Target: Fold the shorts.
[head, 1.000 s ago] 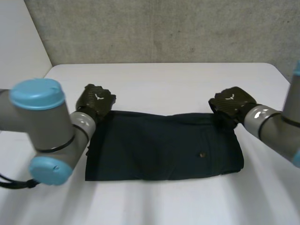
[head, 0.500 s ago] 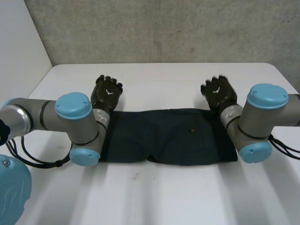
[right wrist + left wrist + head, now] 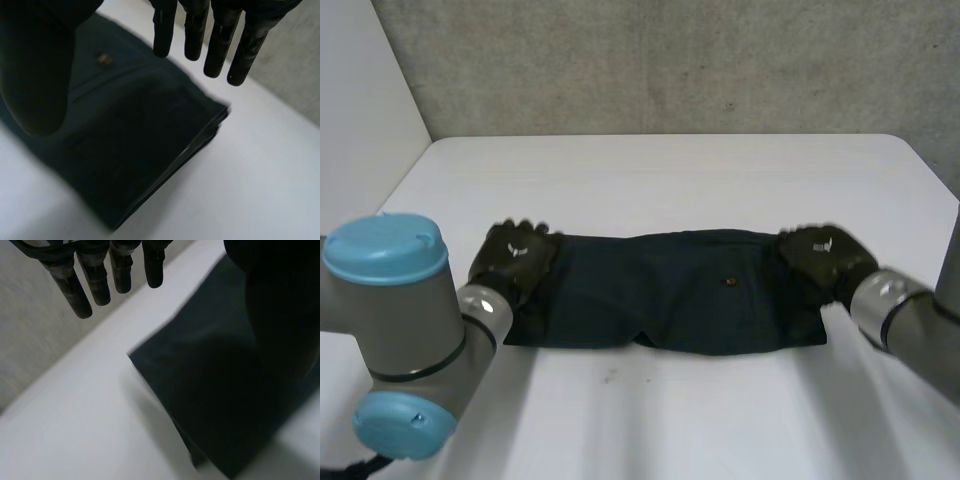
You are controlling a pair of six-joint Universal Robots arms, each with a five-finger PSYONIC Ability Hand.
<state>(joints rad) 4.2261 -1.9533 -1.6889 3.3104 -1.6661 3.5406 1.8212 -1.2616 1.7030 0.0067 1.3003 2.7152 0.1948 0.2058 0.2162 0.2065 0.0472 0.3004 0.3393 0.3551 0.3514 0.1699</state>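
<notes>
White table (image 3: 670, 170) | shorts (image 3: 670, 290): long axis left-right | left hand (image 3: 515, 262), right hand (image 3: 825, 255) at ends

My left hand (image 3: 515, 262) and right hand (image 3: 825, 255) are showing black with white marks; my grey left arm (image 3: 410, 320) is wearing a light-blue cap (image 3: 385, 245) at nine o'clock.
</notes>
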